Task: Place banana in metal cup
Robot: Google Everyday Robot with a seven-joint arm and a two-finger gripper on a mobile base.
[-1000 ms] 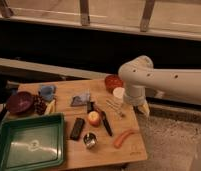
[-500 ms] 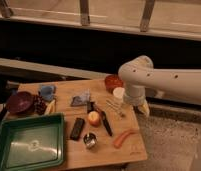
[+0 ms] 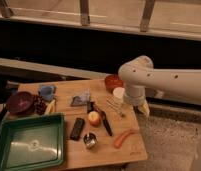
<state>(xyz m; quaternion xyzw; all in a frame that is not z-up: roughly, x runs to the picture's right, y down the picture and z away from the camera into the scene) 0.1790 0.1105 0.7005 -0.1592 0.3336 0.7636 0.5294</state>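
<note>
The pale yellow banana lies on the left part of the wooden table, beside the maroon bowl. The small shiny metal cup stands upright near the front edge, just right of the green tray. My white arm reaches in from the right. My gripper hangs at the table's right edge, next to the white cup, open and holding nothing. It is far from both the banana and the metal cup.
A round yellow-red fruit, a black bar and a black utensil lie mid-table. An orange carrot piece lies front right, an orange bowl at the back. Dark grapes, a blue object and a crumpled grey piece sit to the left.
</note>
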